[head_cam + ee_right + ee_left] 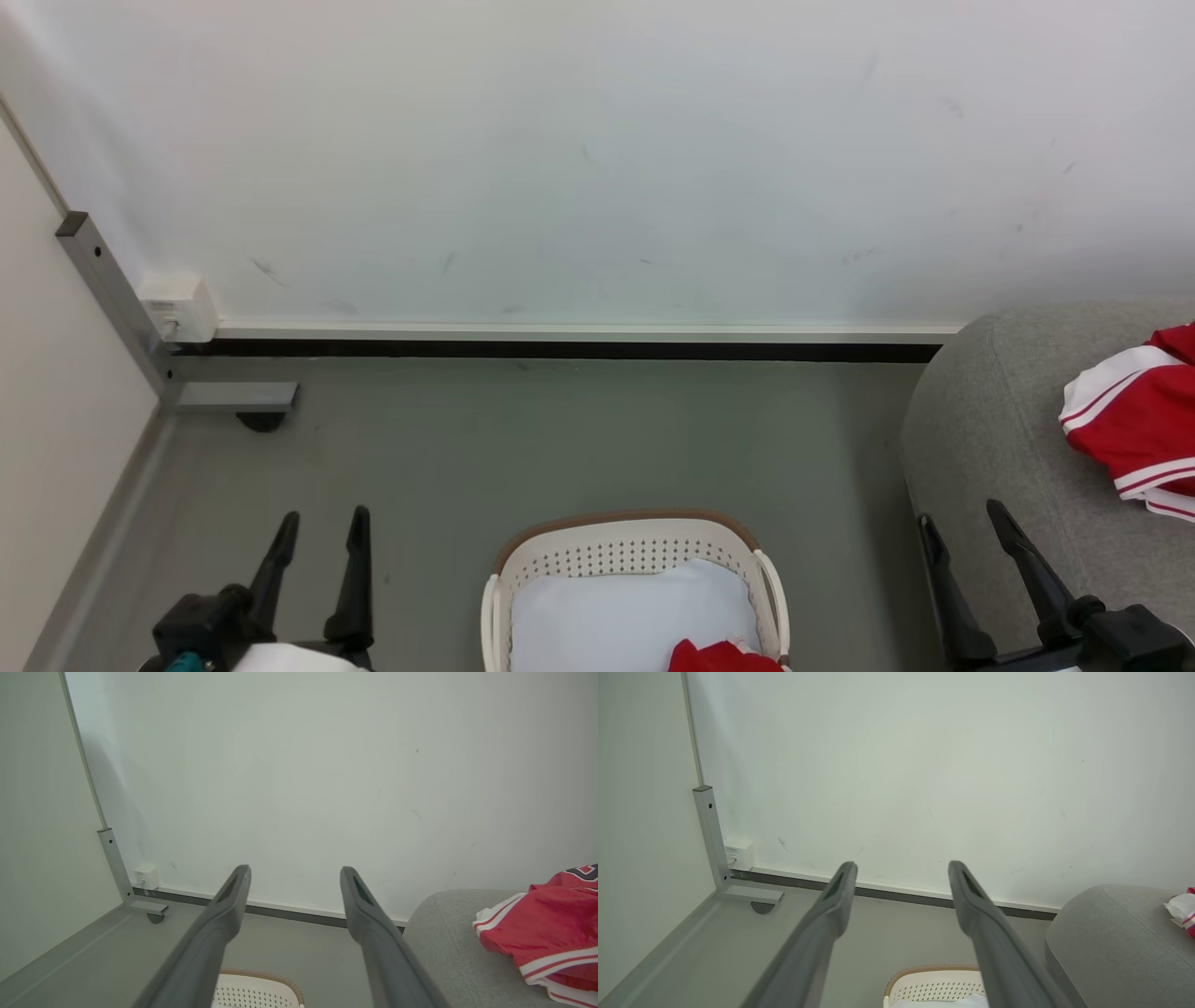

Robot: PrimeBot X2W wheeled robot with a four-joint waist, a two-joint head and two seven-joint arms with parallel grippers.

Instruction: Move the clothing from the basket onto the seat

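Clothing (1134,420): red fabric with white striped trim. One crumpled piece lies on the seat (990,420), off to the right of the right gripper (961,513) and apart from its fingers. In the right wrist view it sits to the right of the fingertips, with dark lettering showing at its far edge.
Red scrap (719,656): a smaller bit of the same red lies inside the basket (625,525), between the two grippers and closer to the right one, cut off by the head view's bottom edge.
Basket: cream-white with perforated walls and a brown band on the rim. It stands on the floor (560,439) between the grippers, and in both wrist views it shows low beneath the fingers.
Pad (616,611): pale bluish-white, covering most of the basket's inside. The red scrap rests at its right corner.
Left gripper (324,513): fingers spread wide with nothing between them, held over bare floor to the left of the basket.
Right gripper: fingers spread wide and empty, seen against the seat's rounded left edge. It does not touch the fabric.
Seat: grey woven upholstery, to the right of both grippers.
Wall (597,168): white and lightly scuffed, straight ahead of both pairs of fingers.
Metal post (107,289): grey, in the corner to the far left of the left gripper, with a small white box (177,306) at its base.
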